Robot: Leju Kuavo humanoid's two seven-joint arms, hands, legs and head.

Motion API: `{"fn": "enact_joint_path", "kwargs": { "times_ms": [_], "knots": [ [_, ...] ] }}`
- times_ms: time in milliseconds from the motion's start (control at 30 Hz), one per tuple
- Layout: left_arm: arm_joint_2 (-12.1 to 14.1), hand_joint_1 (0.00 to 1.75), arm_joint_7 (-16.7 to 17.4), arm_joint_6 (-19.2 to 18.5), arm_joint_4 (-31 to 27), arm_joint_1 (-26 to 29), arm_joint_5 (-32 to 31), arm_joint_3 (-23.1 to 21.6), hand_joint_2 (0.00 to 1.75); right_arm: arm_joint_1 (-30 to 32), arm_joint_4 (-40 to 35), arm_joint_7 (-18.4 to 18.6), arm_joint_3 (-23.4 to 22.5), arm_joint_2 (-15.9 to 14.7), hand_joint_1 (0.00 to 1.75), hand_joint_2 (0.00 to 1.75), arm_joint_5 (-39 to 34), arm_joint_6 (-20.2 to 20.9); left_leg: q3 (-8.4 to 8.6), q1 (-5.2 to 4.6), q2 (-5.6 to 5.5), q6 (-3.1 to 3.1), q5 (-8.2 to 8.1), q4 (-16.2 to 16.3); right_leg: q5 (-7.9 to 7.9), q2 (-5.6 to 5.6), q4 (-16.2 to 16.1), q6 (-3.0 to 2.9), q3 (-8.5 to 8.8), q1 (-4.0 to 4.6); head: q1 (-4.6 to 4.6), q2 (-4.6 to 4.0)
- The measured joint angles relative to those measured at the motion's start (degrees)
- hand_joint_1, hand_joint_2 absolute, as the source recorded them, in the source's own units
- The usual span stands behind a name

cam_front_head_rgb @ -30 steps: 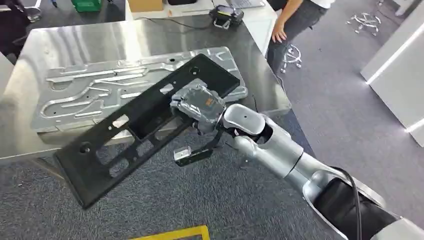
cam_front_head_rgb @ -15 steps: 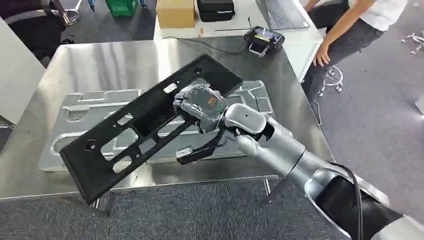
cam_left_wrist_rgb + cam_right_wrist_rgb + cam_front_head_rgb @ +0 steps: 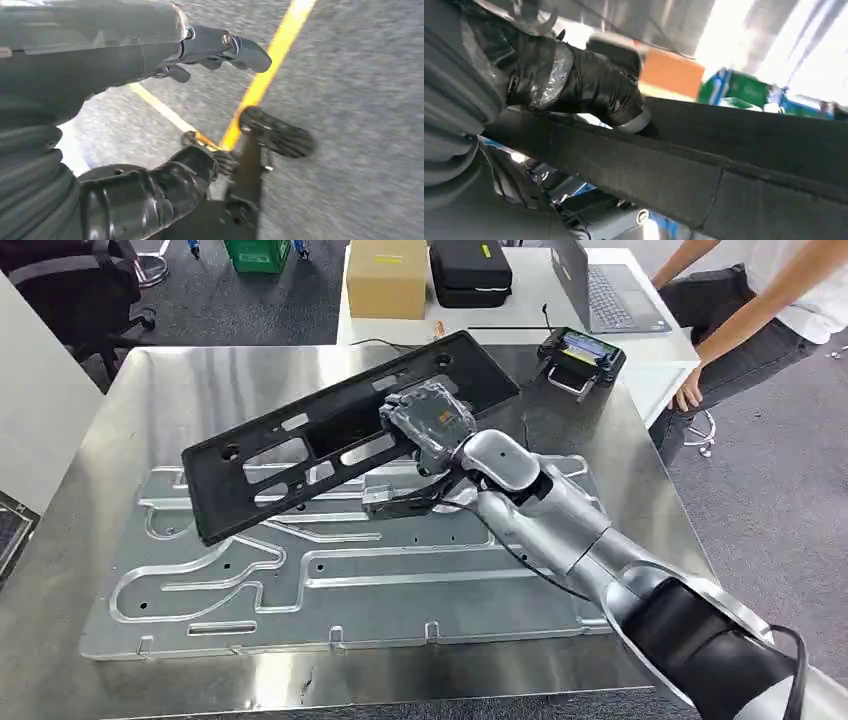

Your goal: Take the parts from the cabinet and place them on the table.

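A long black panel (image 3: 330,430) with several cut-outs is held tilted above the steel table (image 3: 130,400), gripped towards its right end by my right hand (image 3: 428,430). Below it on the table lies a flat silver metal plate (image 3: 330,580) with raised channels. In the right wrist view my thumb (image 3: 589,85) presses on the panel's dark edge (image 3: 704,165). My left hand (image 3: 150,55) hangs over grey carpet with its fingers apart and nothing in it.
Behind the steel table stands a white desk (image 3: 520,315) with a cardboard box (image 3: 387,278), a black case (image 3: 470,270) and a laptop (image 3: 605,290); a handheld controller (image 3: 580,350) is on the steel table's back right corner. A person (image 3: 770,300) stands at the far right. A black chair (image 3: 75,280) is at the far left.
The whole view has shifted as I moved closer to the table. The black panel, before partly past the table's front edge, is now held over the silver plate.
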Motion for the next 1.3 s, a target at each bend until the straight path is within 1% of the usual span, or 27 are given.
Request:
{"fn": "enact_joint_path", "kwargs": {
  "times_ms": [33,67,100,133,167,200,233,267,300,333,367,400,500,567,633,733,867,1000,1200,1300],
  "knots": [
    [-0.06,0.00,-0.07,0.31,-0.02,0.03,-0.13,0.15,1.75,0.50,1.64,0.04,-0.35,-0.07,1.75,1.75,0.00,-0.02,0.73,-0.14,-0.37,0.06,-0.56,0.03,1.26,0.05,1.42,-0.17,-2.17,0.05,-0.04,0.00],
    [-0.11,0.00,-0.15,0.57,-0.04,0.11,-0.24,0.37,1.75,0.94,3.13,0.11,-0.68,-0.09,1.75,1.75,0.00,-0.02,1.46,-0.29,-0.60,0.08,-1.12,0.05,4.03,0.09,0.21,-0.43,-3.14,0.15,0.00,0.00],
    [-0.18,0.00,-0.24,0.70,-0.09,0.16,-0.44,0.63,1.75,1.21,4.43,0.22,-1.14,-0.09,1.75,1.75,-0.11,0.02,2.21,-0.50,-0.85,0.08,-1.67,0.06,7.88,0.10,-3.01,-0.79,-3.19,0.36,-0.04,0.00],
    [-0.24,0.00,-0.31,0.76,-0.13,0.38,-0.50,0.94,1.75,1.28,5.71,0.24,-1.92,-0.11,1.75,1.75,-0.48,0.15,2.96,-0.80,-1.04,0.04,-2.20,0.06,12.33,0.11,-7.80,-1.31,-2.75,0.50,0.00,0.00],
    [-0.37,0.00,-0.28,0.76,-0.13,0.72,-0.50,1.07,1.75,1.34,6.42,0.33,-2.65,-0.11,1.75,1.75,-0.81,0.42,3.36,-0.89,-1.12,-0.02,-2.62,0.03,16.19,0.17,-12.48,-2.02,-2.52,0.78,-0.04,0.00],
    [-1.12,0.00,-0.28,0.76,-0.13,0.89,-0.50,1.18,1.75,1.71,7.10,0.46,-3.46,-0.11,1.75,1.75,-1.25,0.55,3.51,-1.22,-1.20,-0.26,-2.75,0.06,16.22,0.28,-12.45,-2.50,-2.37,1.13,-0.33,0.00],
    [-0.85,0.00,-0.28,0.74,-0.18,0.92,-0.50,1.53,1.75,2.23,7.44,0.92,-4.14,-0.09,1.75,1.75,-1.75,0.70,3.50,-0.87,-1.41,-0.38,-2.74,0.11,16.93,0.26,-13.08,-2.53,-2.08,1.28,-0.06,0.00],
    [-0.90,0.00,-0.13,0.70,-0.28,1.00,-0.50,1.77,1.75,2.93,7.44,1.31,-4.64,-0.02,1.75,1.75,-2.14,0.85,3.47,-0.90,-1.49,-0.32,-3.03,0.35,16.98,0.21,-13.36,-2.46,-2.00,1.24,-0.07,0.00],
    [-0.90,0.00,-0.13,0.70,-0.48,1.17,-0.55,2.16,1.75,3.63,7.20,1.68,-5.10,0.22,1.75,1.75,-2.41,1.03,3.38,-0.82,-1.50,-0.23,-3.15,0.42,16.00,0.22,-14.12,-1.79,-1.35,1.07,-0.06,0.00],
    [-0.94,0.00,-0.11,0.68,-0.68,1.31,-0.65,2.56,1.75,4.52,6.31,2.33,-5.64,0.35,1.75,1.75,-2.65,1.27,3.21,-0.79,-1.49,-0.37,-3.38,0.77,14.86,0.34,-15.00,-1.33,-0.85,1.01,-0.09,0.00],
    [-0.98,0.00,-0.11,0.48,-0.85,1.52,-0.74,2.88,1.75,5.75,5.39,2.93,-6.25,0.46,1.75,1.75,-2.75,1.40,3.21,-0.83,-1.44,-0.49,-3.51,0.86,14.86,0.45,-14.63,-1.59,-0.91,1.01,-0.09,0.00],
    [-1.01,0.00,-0.13,0.33,-0.96,1.77,-0.92,3.13,1.75,6.90,4.40,3.21,-6.56,0.55,1.75,1.75,-3.19,1.73,3.29,-0.83,-1.39,-0.65,-3.63,0.85,14.78,0.55,-14.59,-1.63,-0.87,1.01,-0.09,0.00],
    [-1.01,0.00,-0.09,0.15,-1.57,1.82,-1.75,4.37,1.75,11.18,-0.83,3.48,-7.35,0.98,1.75,1.75,-6.19,4.55,3.37,-0.83,-1.32,-0.65,-3.65,0.78,14.74,0.69,-14.57,-1.71,-0.86,1.18,-0.09,0.00],
    [-1.03,0.00,0.13,0.17,-2.12,2.01,-1.95,5.35,1.75,14.25,-5.37,3.85,-7.54,1.44,1.75,1.75,-8.73,5.92,3.43,-0.78,-1.30,-0.68,-3.66,0.71,14.65,0.69,-14.52,-1.90,-0.87,1.27,-0.09,0.00],
    [-1.11,0.00,0.09,0.31,-2.51,2.35,-2.38,6.12,1.75,16.86,-9.33,3.91,-7.74,1.73,1.75,1.75,-10.14,6.25,3.51,-0.77,-1.30,-0.73,-3.68,0.68,14.61,0.70,-14.43,-2.03,-0.86,1.29,-0.09,0.00],
    [-1.22,0.00,-0.33,-0.40,-2.95,2.81,-2.54,7.19,1.75,19.23,-13.48,2.84,-8.07,2.08,1.75,1.75,-12.11,6.45,3.57,-0.76,-1.31,-0.79,-3.65,0.67,14.58,0.69,-14.31,-2.12,-0.83,1.31,-0.11,0.00],
    [-1.36,0.00,-0.39,-0.79,-3.65,2.87,-3.01,8.70,1.75,21.92,-20.55,3.48,-8.48,2.97,1.75,1.75,-14.62,8.74,3.64,-0.65,-1.26,-0.95,-3.62,0.64,14.62,0.70,-14.26,-2.34,-0.80,1.30,-0.09,0.00],
    [-1.49,0.00,-0.39,-0.79,-4.00,2.58,-3.19,9.53,1.75,22.85,-24.10,3.69,-8.48,3.36,1.75,1.75,-14.82,8.87,3.77,-0.65,-1.18,-0.96,-3.62,0.67,14.64,0.78,-14.25,-2.37,-0.66,1.29,-0.09,0.00],
    [-1.60,0.00,-0.37,-0.79,-4.24,2.61,-3.23,9.94,1.75,23.25,-25.95,4.00,-8.48,3.36,1.75,1.75,-15.02,9.03,3.78,-0.72,-1.18,-0.96,-3.61,0.79,14.68,0.78,-14.25,-2.36,-0.59,1.29,-0.09,0.00],
    [-1.60,0.00,-0.42,-1.03,-4.24,2.66,-3.32,10.40,1.75,23.59,-26.50,3.91,-8.48,3.41,1.75,1.75,-16.75,10.27,3.77,-0.72,-1.18,-0.96,-3.62,0.89,14.70,0.78,-14.24,-2.34,-0.54,1.29,-0.09,0.00]
  ]
}}
